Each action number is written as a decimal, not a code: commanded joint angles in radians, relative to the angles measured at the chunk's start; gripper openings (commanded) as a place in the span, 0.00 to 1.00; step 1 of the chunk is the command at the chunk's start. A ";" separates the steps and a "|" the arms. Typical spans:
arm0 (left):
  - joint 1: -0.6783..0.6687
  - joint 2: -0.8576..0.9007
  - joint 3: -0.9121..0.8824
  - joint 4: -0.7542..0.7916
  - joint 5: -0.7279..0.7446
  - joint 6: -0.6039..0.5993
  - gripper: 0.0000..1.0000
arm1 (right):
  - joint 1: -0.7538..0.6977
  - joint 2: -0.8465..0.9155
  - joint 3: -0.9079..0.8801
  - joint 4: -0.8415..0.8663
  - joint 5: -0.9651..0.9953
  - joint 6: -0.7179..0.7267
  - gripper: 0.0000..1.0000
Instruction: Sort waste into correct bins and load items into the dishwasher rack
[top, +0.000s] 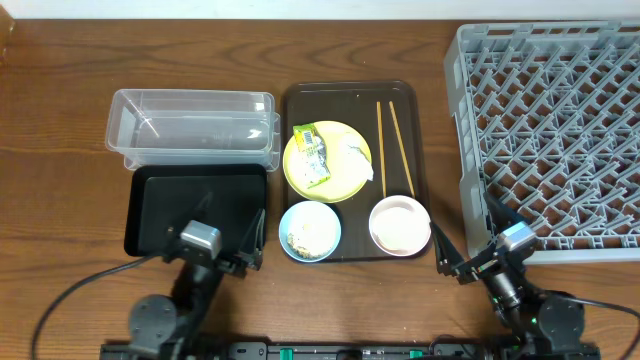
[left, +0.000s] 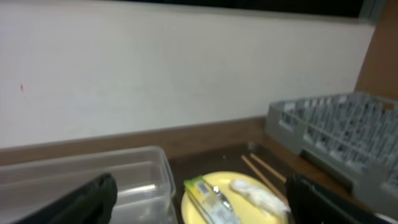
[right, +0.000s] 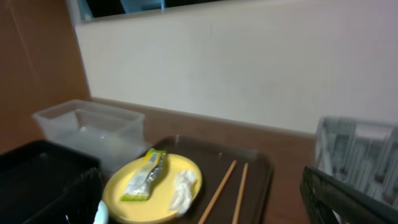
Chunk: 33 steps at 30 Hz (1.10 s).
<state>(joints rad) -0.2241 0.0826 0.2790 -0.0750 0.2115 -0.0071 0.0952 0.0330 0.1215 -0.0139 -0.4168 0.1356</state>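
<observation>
Both jaws gape empty. The snack wrapper (top: 310, 155) lies ahead-right of your left gripper (top: 232, 222), the nearer one, long axis pointing away

A brown wood-grain table (top: 60, 70) fills the overhead frame, and a dark brown serving tray (top: 335, 100) with rounded corners lies flat at its middle. In both wrist views a plain pale wall (left: 155, 68) spans the upper half, with a dark strip (right: 124, 5) along the very top.
</observation>
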 joint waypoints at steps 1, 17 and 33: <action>0.005 0.125 0.210 -0.136 0.021 -0.037 0.89 | -0.017 0.072 0.152 -0.114 -0.017 0.070 0.99; 0.004 0.991 1.034 -0.924 0.266 -0.045 0.89 | -0.017 0.827 0.973 -0.768 -0.050 -0.108 0.99; -0.373 1.256 1.034 -0.874 0.072 -0.261 0.82 | -0.044 1.009 1.003 -0.919 0.068 0.304 0.98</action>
<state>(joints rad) -0.5053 1.2953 1.2938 -0.9443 0.4644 -0.1867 0.0742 1.0344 1.1049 -0.9260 -0.4259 0.2867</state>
